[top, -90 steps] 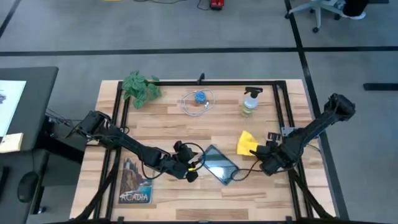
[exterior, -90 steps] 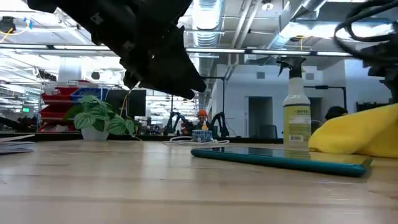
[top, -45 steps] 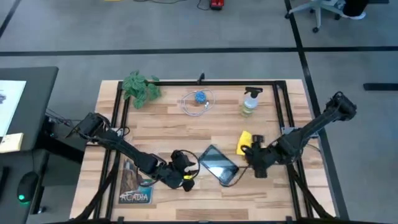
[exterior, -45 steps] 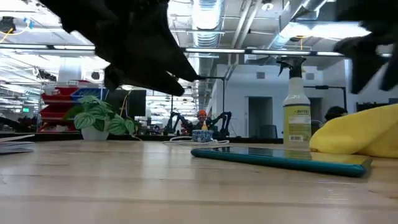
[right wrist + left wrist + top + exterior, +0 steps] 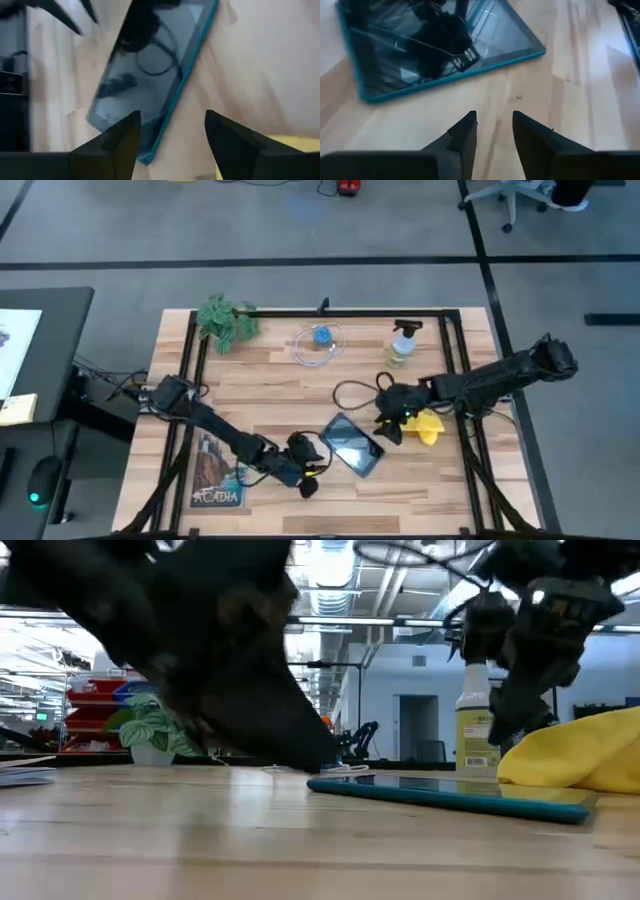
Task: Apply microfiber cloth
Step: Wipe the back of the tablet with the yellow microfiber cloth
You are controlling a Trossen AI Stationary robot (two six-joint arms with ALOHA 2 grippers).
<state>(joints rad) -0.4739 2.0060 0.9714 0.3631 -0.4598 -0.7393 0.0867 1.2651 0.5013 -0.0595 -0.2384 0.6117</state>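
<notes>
Since the earlier frame, the right gripper (image 5: pixel 392 420) is swinging left of the microfiber cloth (image 5: pixel 426 426), jaws spread and empty, above the tablet (image 5: pixel 352 444). Near the tablet's left corner, the left gripper (image 5: pixel 494 131) is hovering with jaws slightly parted; the reach-for-cloth step is probably in hand, calling for pinching the cloth's edge.

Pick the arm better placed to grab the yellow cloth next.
Right. The right gripper, open and empty, hovers beside the microfiber cloth, between it and the tablet. The left gripper sits across the tablet, farther off.

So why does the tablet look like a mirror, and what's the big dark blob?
Wrist views: the glossy tablet reflects the arms above it. Low view: the blob is the left arm, close to the camera and blurred; the cloth stays sharp.
</notes>
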